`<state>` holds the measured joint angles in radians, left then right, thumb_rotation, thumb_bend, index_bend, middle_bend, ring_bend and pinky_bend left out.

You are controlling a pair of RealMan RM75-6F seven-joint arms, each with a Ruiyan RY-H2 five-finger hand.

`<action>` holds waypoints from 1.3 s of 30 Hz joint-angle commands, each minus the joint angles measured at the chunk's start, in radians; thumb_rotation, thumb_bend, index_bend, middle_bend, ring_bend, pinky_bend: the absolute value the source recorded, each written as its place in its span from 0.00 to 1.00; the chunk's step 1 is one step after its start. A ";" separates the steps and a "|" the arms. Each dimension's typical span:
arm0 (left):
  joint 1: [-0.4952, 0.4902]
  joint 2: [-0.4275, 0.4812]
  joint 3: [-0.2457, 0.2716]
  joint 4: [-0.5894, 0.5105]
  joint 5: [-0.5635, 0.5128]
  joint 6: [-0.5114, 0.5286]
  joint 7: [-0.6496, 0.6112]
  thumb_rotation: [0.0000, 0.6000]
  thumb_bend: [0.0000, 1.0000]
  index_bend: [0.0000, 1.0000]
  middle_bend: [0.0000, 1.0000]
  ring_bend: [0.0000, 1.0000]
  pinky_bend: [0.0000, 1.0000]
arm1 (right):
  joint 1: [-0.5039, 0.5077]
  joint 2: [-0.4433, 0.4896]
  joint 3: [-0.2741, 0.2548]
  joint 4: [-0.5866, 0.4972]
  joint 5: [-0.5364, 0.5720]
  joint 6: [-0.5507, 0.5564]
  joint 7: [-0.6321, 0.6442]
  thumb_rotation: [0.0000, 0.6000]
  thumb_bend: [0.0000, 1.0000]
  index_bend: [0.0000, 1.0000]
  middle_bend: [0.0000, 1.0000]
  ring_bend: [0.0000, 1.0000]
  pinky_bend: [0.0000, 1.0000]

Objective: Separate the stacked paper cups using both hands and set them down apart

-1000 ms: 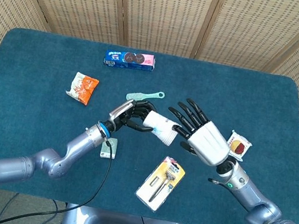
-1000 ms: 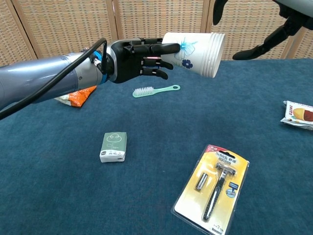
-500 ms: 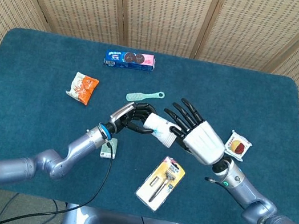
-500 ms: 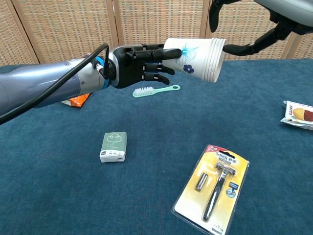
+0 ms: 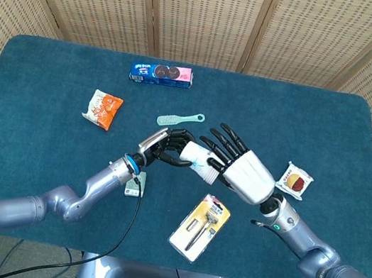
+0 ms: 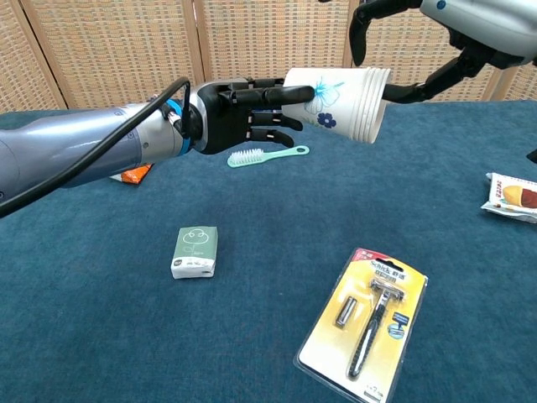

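Note:
A stack of white paper cups with a blue flower print lies sideways in the air above the table, mouth toward the right. My left hand grips its narrow bottom end; in the head view the left hand and the stacked cups sit above the table's middle. My right hand has come over the mouth end, fingers spread. In the chest view its dark fingers straddle the rim from above and the side, and I cannot see them pressing on the cups.
A green scrubbing brush lies behind the hands, a small green-white box front left, a yellow razor pack front right. A snack packet sits at the right, an orange bag and a cookie pack further back.
My right hand has moved left, from beside the cups to over their mouth end. The left hand has kept its hold and kept the cups at about the same height.

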<state>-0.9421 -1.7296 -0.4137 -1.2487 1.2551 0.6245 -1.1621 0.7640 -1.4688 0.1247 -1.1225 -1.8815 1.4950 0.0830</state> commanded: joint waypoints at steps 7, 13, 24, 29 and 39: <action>-0.002 -0.003 -0.002 0.005 0.000 -0.002 -0.003 1.00 0.12 0.55 0.56 0.49 0.52 | 0.006 -0.009 -0.008 0.008 0.006 0.002 0.002 1.00 0.51 0.55 0.26 0.12 0.11; -0.002 -0.005 -0.002 0.006 0.004 -0.004 -0.009 1.00 0.12 0.55 0.56 0.49 0.52 | 0.010 -0.016 -0.013 0.014 0.009 0.007 0.004 1.00 0.54 0.57 0.27 0.12 0.11; -0.005 -0.012 0.001 0.022 0.001 -0.013 -0.012 1.00 0.12 0.55 0.56 0.49 0.52 | 0.011 -0.020 -0.021 0.023 0.013 0.025 0.018 1.00 0.55 0.58 0.27 0.13 0.11; -0.009 -0.018 0.001 0.026 -0.001 -0.018 -0.009 1.00 0.12 0.55 0.56 0.49 0.52 | 0.013 -0.019 -0.023 0.025 0.012 0.031 0.020 1.00 0.55 0.58 0.28 0.13 0.11; -0.011 -0.023 -0.002 0.027 -0.004 -0.018 -0.001 1.00 0.12 0.55 0.56 0.49 0.52 | 0.014 -0.022 -0.029 0.035 0.009 0.043 0.016 1.00 0.58 0.64 0.28 0.13 0.12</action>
<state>-0.9528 -1.7522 -0.4155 -1.2221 1.2516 0.6060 -1.1629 0.7784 -1.4902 0.0958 -1.0880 -1.8720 1.5379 0.0988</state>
